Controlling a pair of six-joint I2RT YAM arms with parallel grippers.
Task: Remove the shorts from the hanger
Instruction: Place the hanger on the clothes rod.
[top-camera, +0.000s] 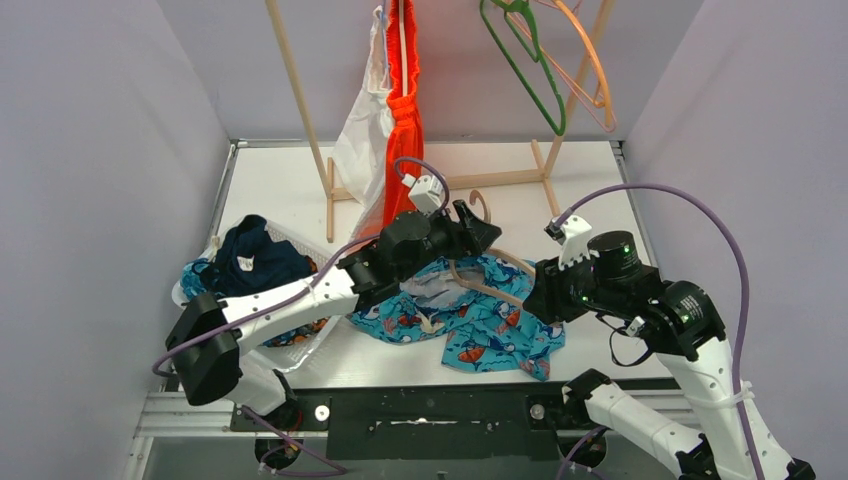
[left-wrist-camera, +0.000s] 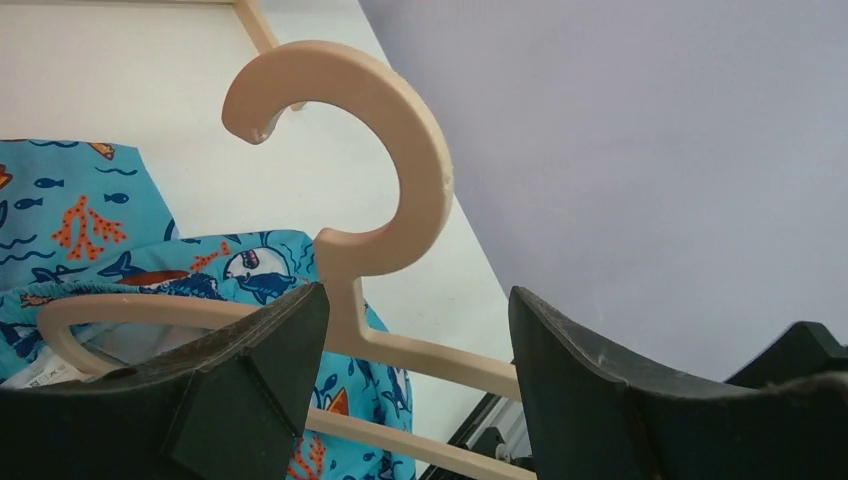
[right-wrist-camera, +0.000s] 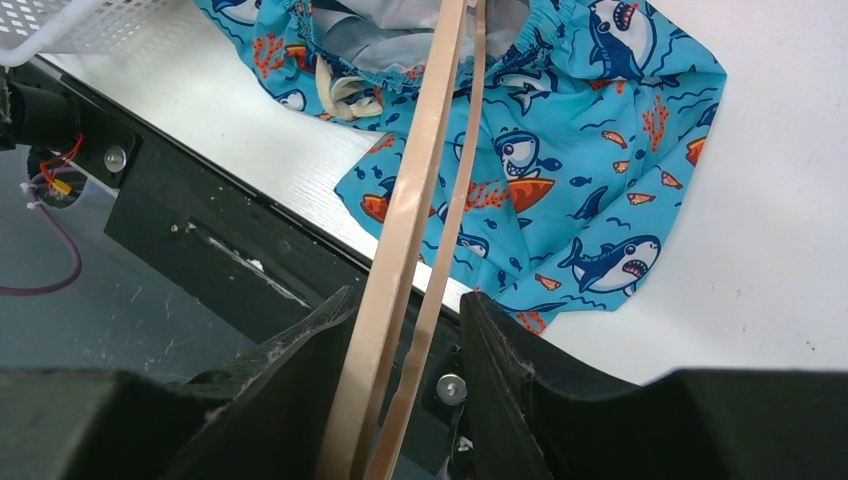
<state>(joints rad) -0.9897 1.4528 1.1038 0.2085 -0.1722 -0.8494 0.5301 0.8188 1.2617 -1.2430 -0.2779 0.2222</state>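
The teal shark-print shorts (top-camera: 480, 325) lie on the table between my arms, their waistband off a beige hanger (top-camera: 478, 285). My right gripper (top-camera: 545, 290) is shut on the hanger's two bars (right-wrist-camera: 420, 170) at one end, over the table's near edge; the shorts (right-wrist-camera: 590, 150) spread beyond it. My left gripper (top-camera: 478, 228) is open, its jaws wide apart on either side of the hanger's neck (left-wrist-camera: 345, 300) below the hook (left-wrist-camera: 400, 150), without clamping it. The shorts (left-wrist-camera: 230, 265) show behind the hanger. Bright orange shorts (top-camera: 403, 110) hang on the rack at the back.
A white mesh basket (top-camera: 310, 345) at the left holds navy shorts (top-camera: 250, 260) and other patterned ones. A wooden rack (top-camera: 300, 100) at the back carries a white cloth (top-camera: 362, 135), a green hanger (top-camera: 530, 70) and an orange hanger (top-camera: 588, 60). Grey walls close both sides.
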